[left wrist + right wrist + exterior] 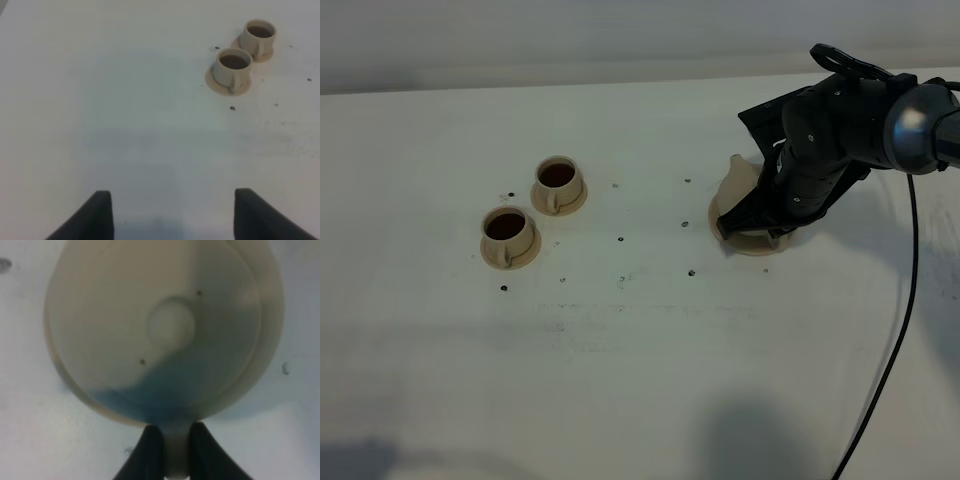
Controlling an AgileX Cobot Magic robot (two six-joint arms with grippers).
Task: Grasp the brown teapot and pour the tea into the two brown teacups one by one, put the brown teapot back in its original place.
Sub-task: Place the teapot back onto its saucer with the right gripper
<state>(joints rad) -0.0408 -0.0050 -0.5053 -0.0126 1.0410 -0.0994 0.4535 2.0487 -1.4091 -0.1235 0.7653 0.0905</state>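
The brown teapot (738,180) is at the right of the table, over its original place, the tan disc (752,244); I cannot tell whether it rests on the disc. My right gripper (760,215) comes down on the pot from the right and hides most of it. In the right wrist view the lid knob (171,325) shows from above, and the right gripper (175,452) is shut on the loop handle. The two brown teacups (558,183) (508,235) stand on saucers at the left, both holding dark tea. They show again in the left wrist view (258,37) (232,67). The left gripper (172,220) is open over bare table, apart from the cups.
A black cable (895,330) hangs from the right arm down to the front edge. Small dark marks (621,240) dot the white tabletop between cups and teapot. The table's back edge (570,85) runs behind everything.
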